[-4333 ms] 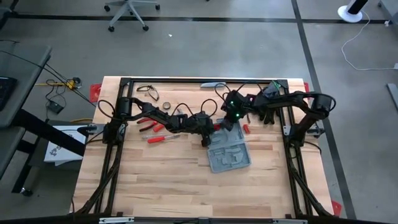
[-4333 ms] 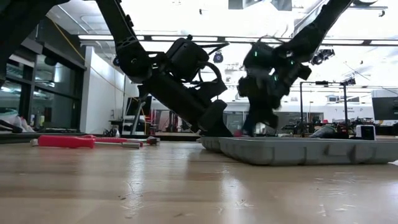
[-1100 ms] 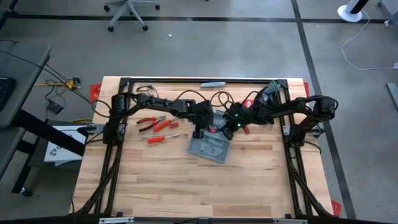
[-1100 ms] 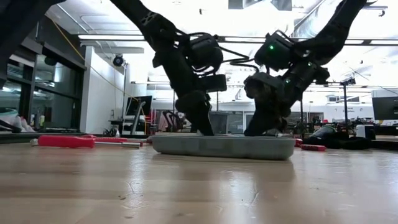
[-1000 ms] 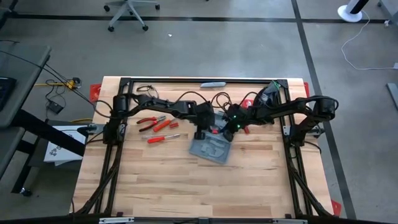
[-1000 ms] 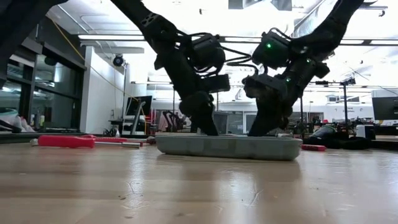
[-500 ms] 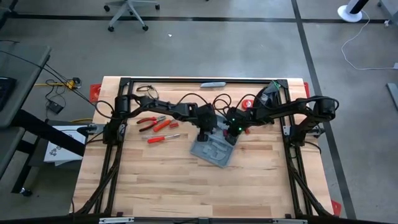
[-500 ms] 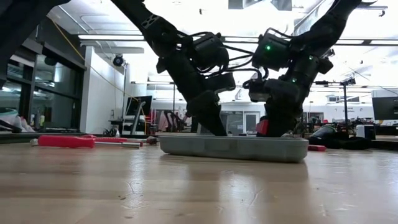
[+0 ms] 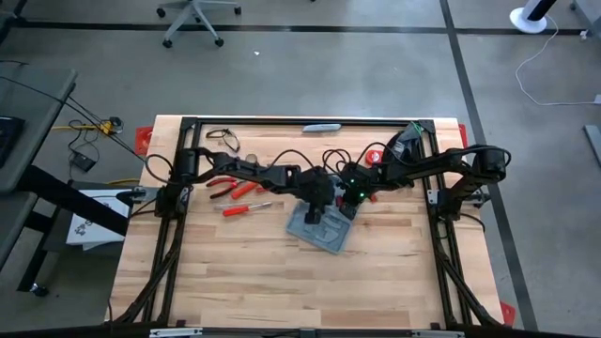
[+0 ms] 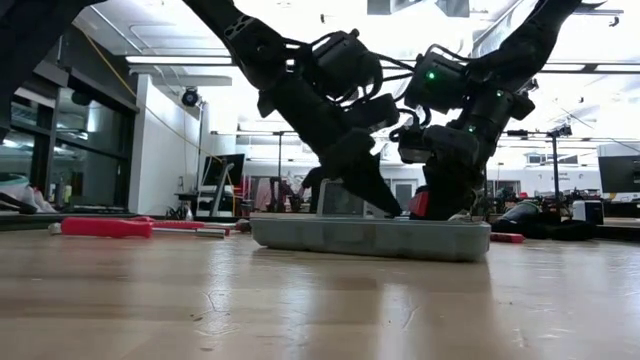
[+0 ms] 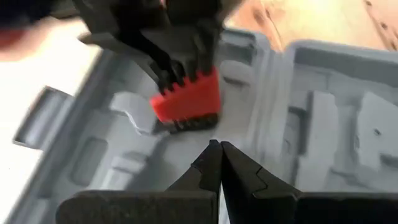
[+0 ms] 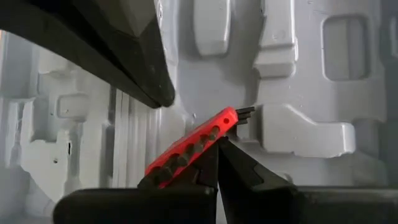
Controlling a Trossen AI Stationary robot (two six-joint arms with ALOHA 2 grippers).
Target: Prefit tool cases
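The counter (image 9: 244, 272) is pale wood planks inside a black frame, standing on a grey floor marked with dark lines; an office chair (image 9: 192, 19) stands beyond its far edge, and across the counter the low view shows a bright workshop with glass walls and ceiling lights; red-handled tools (image 9: 237, 191) lie on the wood, well to the outer side of the left gripper, and a slim grey bar (image 9: 321, 128) rests at the far rail.

The left arm reaches in low from the left, bent at the elbow, its left gripper (image 11: 217, 148) pressed together and empty, tips just above the moulded inside of the tool case (image 9: 319, 228); the right arm stretches in from the right, its right gripper (image 12: 217, 144) pinching a red bit holder (image 12: 189, 152) over the tray, just beyond the left gripper's tips.

The tool case lies open and flat on the counter under both grippers, skewed to the counter's edges; no writing can be read anywhere.
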